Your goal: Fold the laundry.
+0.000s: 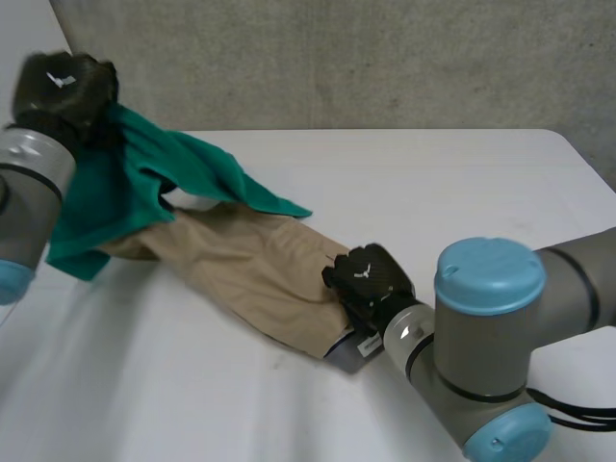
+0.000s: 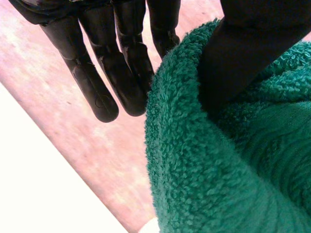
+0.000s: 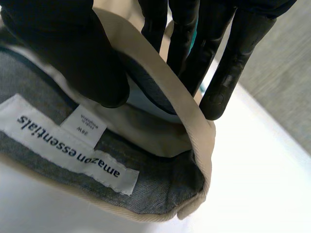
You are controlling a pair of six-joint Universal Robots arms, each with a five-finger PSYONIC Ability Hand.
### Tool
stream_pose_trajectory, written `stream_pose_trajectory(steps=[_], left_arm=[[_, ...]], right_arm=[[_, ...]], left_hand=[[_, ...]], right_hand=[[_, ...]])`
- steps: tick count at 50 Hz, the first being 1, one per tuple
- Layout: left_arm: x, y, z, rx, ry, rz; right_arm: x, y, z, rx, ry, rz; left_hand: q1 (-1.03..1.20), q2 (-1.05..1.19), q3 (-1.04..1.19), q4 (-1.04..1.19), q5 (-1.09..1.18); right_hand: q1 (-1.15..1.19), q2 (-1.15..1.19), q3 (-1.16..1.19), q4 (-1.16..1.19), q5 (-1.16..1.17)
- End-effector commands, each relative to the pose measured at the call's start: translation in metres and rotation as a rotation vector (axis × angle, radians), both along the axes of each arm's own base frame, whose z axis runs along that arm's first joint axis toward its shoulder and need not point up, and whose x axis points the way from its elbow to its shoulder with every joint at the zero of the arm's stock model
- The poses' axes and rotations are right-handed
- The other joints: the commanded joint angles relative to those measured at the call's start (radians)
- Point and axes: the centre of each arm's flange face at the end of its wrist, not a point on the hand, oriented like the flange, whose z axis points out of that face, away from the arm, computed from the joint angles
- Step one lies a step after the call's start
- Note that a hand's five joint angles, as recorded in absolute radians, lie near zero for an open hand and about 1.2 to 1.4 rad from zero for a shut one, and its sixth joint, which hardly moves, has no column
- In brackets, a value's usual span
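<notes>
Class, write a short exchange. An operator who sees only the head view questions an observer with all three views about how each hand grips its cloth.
Operator: In the head view the left hand holds the green towel up above the table. How is it gripped?
Observer: In the left wrist view, its thumb presses a fold of the towel towards straight fingers.
Operator: And the right hand, at the near end of the tan trousers?
Observer: In the right wrist view, its thumb sits inside the waistband with its fingers outside, pinching the band.
</notes>
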Motion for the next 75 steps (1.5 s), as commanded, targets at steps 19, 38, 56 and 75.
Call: stream_pose_trajectory(steps=[19,38,56,75], left_arm=[[0.104,-0.099,-0.002,-0.077,-0.004,0.507],[-0.028,0.023,-0.065,0.156,-0.119,-0.050],[-0.066,0.065,-0.136,0.401,-0.218,-0.244],[-0.087,0.077,-0.129,0.422,-0.243,-0.301]], right_arm=[[-0.045,-0.010,0.043,-0.055,0.049,-0.035],[-0.052,-0.023,0.061,-0.101,0.026,-0.076],[-0.075,-0.042,0.067,-0.120,0.052,-0.146],[-0.088,-0.064,0.082,-0.162,0.019,-0.164]], left_hand=[[-0.660,-0.726,-0.720,-0.730,-0.676],[-0.952,-1.019,-1.013,-1.023,-0.969],[-0.659,-0.725,-0.719,-0.729,-0.675],[0.269,0.202,0.208,0.198,0.252]], right_hand=[[0.732,0.439,0.221,0.210,0.230],[0.732,0.439,0.221,0.210,0.230],[0.732,0.439,0.221,0.210,0.230],[0.732,0.439,0.221,0.210,0.230]])
